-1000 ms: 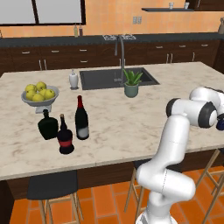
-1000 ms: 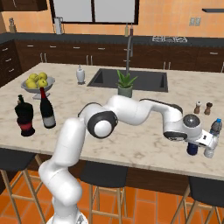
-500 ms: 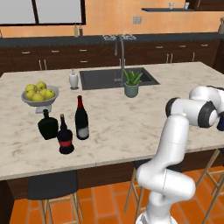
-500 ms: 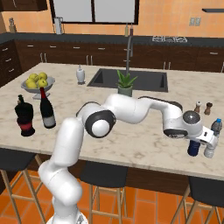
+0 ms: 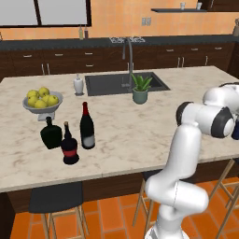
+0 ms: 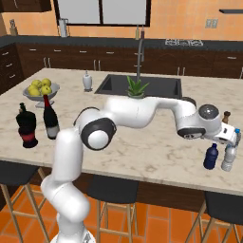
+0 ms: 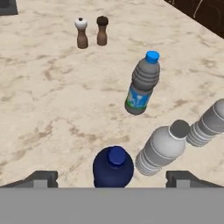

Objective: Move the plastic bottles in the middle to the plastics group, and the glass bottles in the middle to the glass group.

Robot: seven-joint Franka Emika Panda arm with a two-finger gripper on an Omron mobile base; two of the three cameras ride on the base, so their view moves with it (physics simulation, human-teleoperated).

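The small blue plastic bottle (image 7: 113, 167) with a dark cap stands upright on the counter between my two fingertips (image 7: 41, 177), with a gap on each side. My gripper (image 7: 111, 177) is open just above it, at the island's right end (image 6: 227, 137). From the right base view the blue bottle (image 6: 211, 156) stands beside a clear plastic bottle (image 6: 229, 157). The tall wine bottle (image 5: 87, 127) with a red foil neck stands far left, next to the round black bottle with a red band (image 5: 70, 145) and the dark-green flask (image 5: 51, 134).
Other plastic bottles stand close by: a grey one (image 7: 162, 149), another at the edge (image 7: 210, 123), one with a blue cap (image 7: 142, 83). Salt and pepper shakers (image 7: 91, 32) lie beyond. A fruit bowl (image 5: 41, 101), white dispenser (image 5: 78, 85), potted plant (image 5: 140, 88) and sink (image 5: 123, 84) sit further left.
The jaws have opened wide and let go of the blue bottle, which stands on the counter by the clear bottles. The arm has clearly risen.
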